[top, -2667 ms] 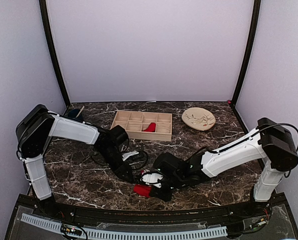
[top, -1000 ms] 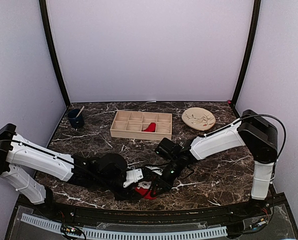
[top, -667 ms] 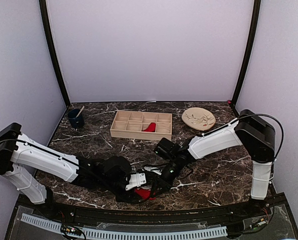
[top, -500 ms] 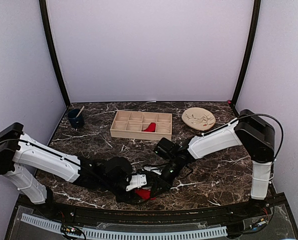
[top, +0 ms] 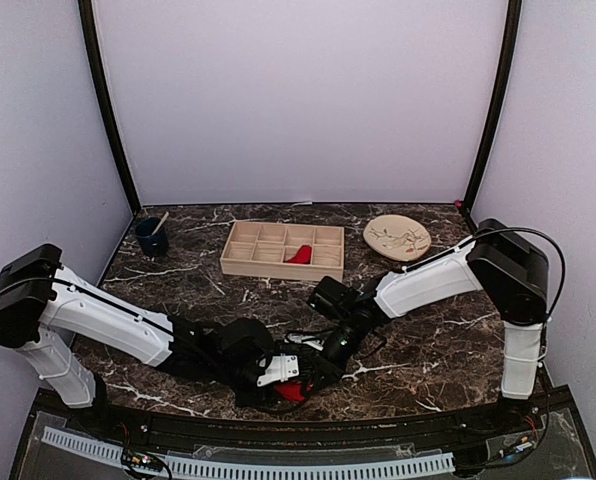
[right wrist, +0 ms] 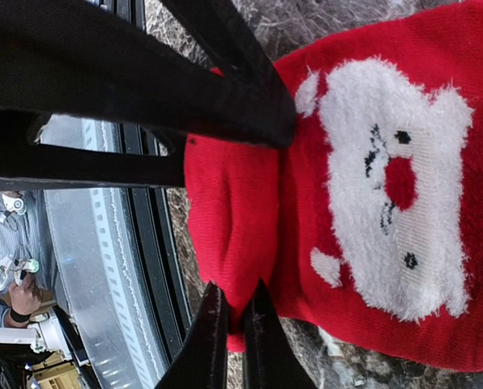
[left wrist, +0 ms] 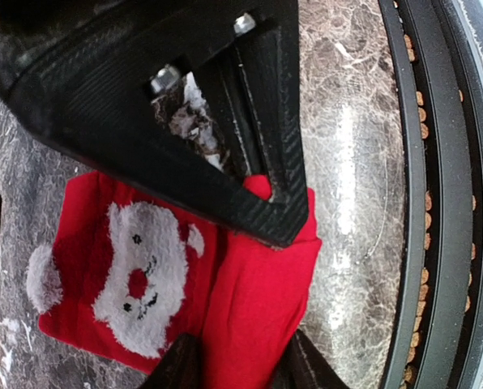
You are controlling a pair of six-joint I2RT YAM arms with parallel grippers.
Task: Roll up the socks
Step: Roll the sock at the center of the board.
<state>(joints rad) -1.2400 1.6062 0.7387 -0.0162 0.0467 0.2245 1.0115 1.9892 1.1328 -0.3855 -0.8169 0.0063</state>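
Item 1. Bright red soft fabric sock with a fuzzy white Santa-face patch [left wrist: 225, 284]: lies on the dark marble table [top: 428, 340] at the middle of its near edge. The patch end is flat; the other end is doubled into a thick fold.

Item 2. Left gripper [left wrist: 241, 369]: fingers flank that fold, with cloth filling the gap between them. I read this as a grasp still closing, not yet made.

Item 3. Right gripper [right wrist: 235, 332]: tips clenched nearly together, pinching the rim of the same fold (very crowded down there).

Item 4. Second bright red sock [top: 298, 255]: bunched in a compartment of the pale wooden divided tray [top: 240, 262], toward the table's far edge, well apart from the work.

Item 5. Dark blue cup with a stick in it [top: 150, 240], far left corner; round beige plate [top: 373, 232], far right.

Step, as I judge it: the roll is only begun. Next I must turn the fold over toward the patch end, keeping it tight, without the two grippers fouling each other.
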